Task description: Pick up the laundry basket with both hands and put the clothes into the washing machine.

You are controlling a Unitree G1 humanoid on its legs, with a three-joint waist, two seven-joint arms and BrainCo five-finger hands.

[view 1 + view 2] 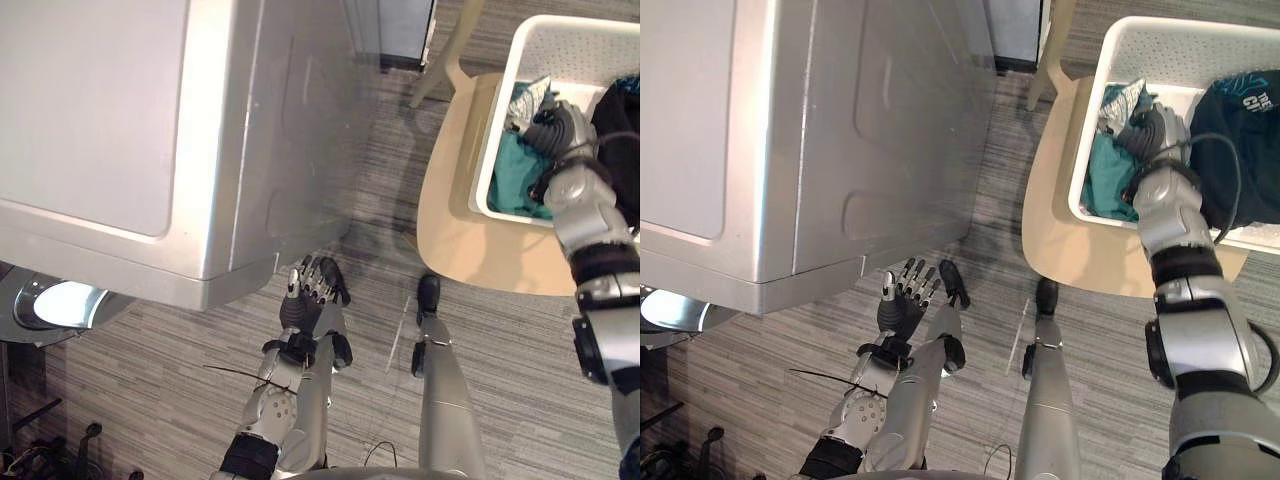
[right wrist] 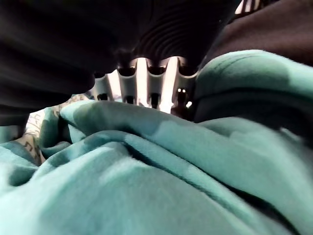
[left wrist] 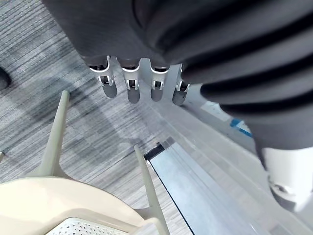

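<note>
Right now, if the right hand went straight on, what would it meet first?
Most likely the teal cloth in the basket: the right hand points down into it, and its wrist view has the cloth right ahead. Whether they already touch is unclear.

My right hand point(image 1: 1155, 128) rests on teal clothes point(image 1: 1106, 185) at the left edge of the white laundry basket point(image 1: 1180, 28), my left hand point(image 1: 900, 310) spread beside the washing machine point(image 1: 790, 130) corner.
</note>
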